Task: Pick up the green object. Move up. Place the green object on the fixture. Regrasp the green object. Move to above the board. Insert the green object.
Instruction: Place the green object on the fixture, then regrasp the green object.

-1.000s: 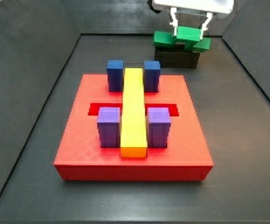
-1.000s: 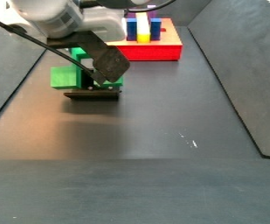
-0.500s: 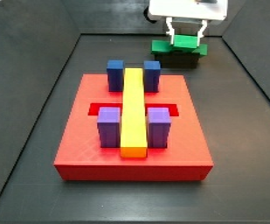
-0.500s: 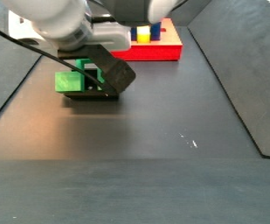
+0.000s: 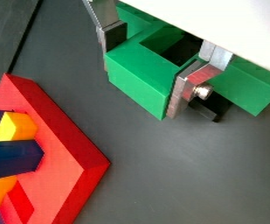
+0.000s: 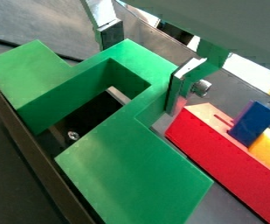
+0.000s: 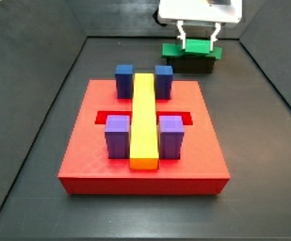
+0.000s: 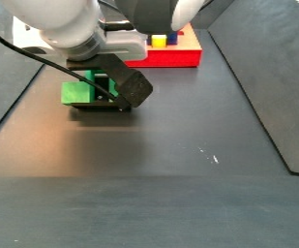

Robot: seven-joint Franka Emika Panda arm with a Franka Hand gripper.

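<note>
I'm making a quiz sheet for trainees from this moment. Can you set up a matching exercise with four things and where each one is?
Things:
1. green object
2. gripper
3. yellow bar
4. fixture

Places:
A. running along the middle of the board
B. on the floor, under the green piece
C. resting on the dark bracket
D. down at the green piece, a finger on either side of it

Pairs: 1-C, 2-D, 3-A, 4-B
</note>
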